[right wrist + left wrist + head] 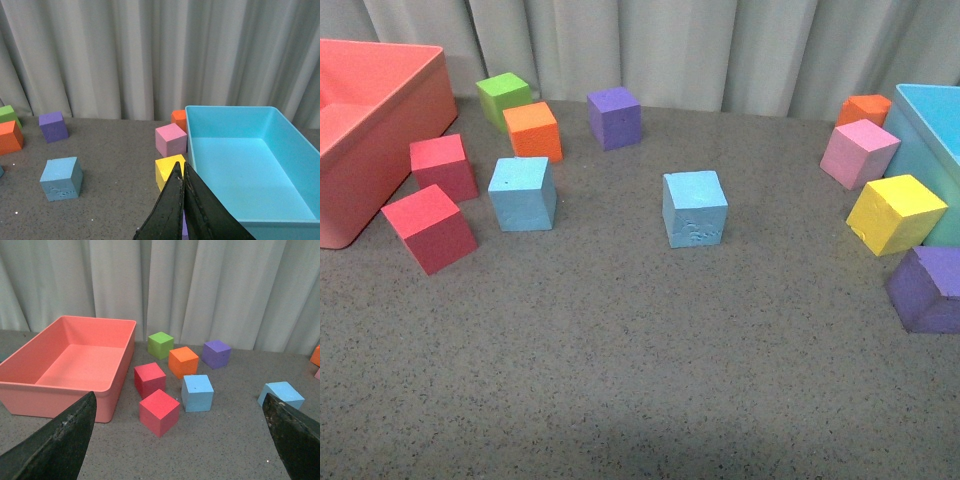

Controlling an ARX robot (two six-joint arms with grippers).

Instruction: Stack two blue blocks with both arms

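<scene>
On the counter (pixel 640 380) the smooth blue block (pixel 523 193), beside the red cubes (pixel 443 165), lies straight ahead of the left pincer (pixel 178 397), gaping wide and empty, while the scuffed blue block (pixel 695 208) mid-counter looks nearer the right pincer (pixel 181 170), pinched closed on nothing.

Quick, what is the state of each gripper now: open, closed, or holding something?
Left gripper: wide open, holding nothing.
Right gripper: closed, holding nothing.
</scene>
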